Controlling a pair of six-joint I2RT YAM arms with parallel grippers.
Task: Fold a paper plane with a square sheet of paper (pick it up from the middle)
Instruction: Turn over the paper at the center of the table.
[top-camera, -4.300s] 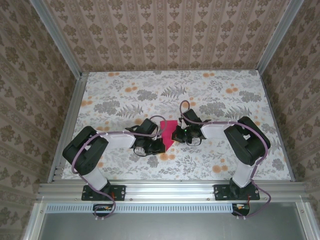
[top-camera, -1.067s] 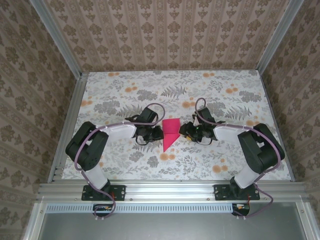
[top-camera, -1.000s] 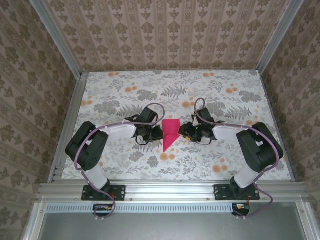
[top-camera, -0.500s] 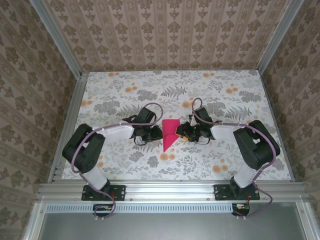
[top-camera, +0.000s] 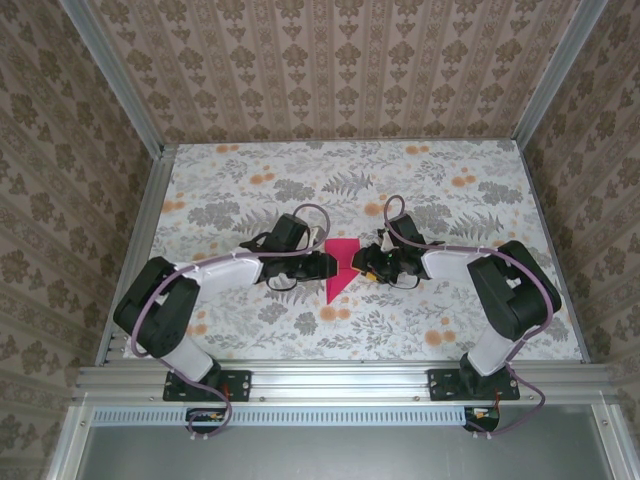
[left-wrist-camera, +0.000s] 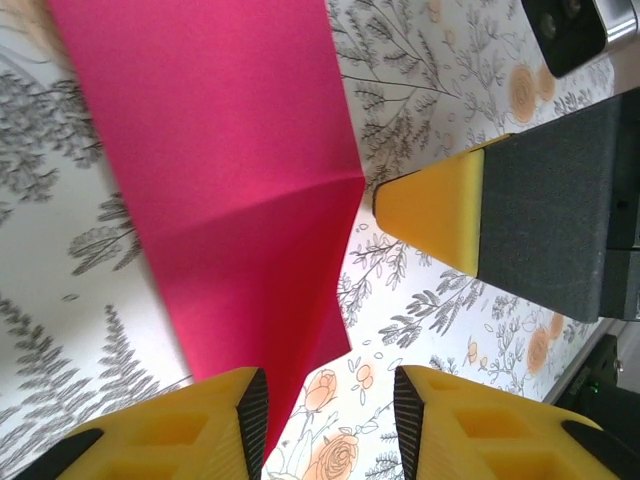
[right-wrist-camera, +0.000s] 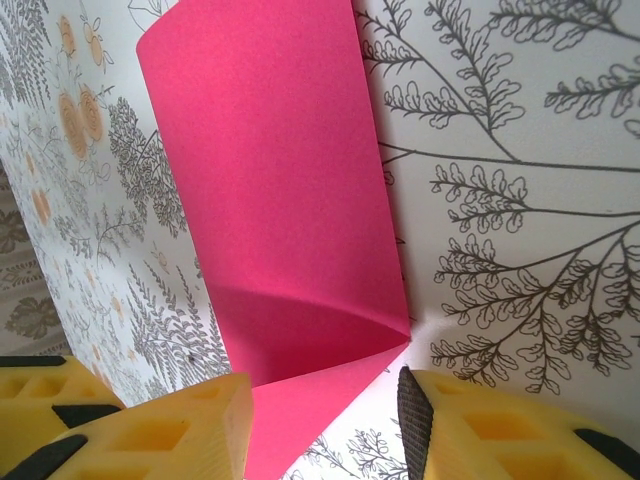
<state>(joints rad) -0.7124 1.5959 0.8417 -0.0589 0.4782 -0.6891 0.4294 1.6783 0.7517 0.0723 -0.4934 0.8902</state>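
Note:
The magenta-pink paper (top-camera: 341, 270) lies partly folded on the flowered tablecloth at mid-table, squared at the far end and tapering to a point toward me. It is not a narrow dart. My left gripper (top-camera: 321, 266) is raised at its left edge, open; in the left wrist view the paper (left-wrist-camera: 230, 190) reaches just inside the left finger (left-wrist-camera: 200, 430), with tablecloth across the rest of the gap (left-wrist-camera: 330, 425). My right gripper (top-camera: 363, 264) is at the right edge, also open (right-wrist-camera: 325, 430), and a creased flap of the paper (right-wrist-camera: 300, 250) runs in between its fingers.
The flowered tablecloth (top-camera: 300, 190) covers the table. Patterned walls and an aluminium frame (top-camera: 140, 230) close in the left, right and far sides. The right gripper's yellow fingertip (left-wrist-camera: 440, 210) shows close to the paper's edge in the left wrist view.
The left gripper's jaws have opened and it has slid right against the paper. The right gripper has crept left toward the paper's right edge. The paper stays on the table.

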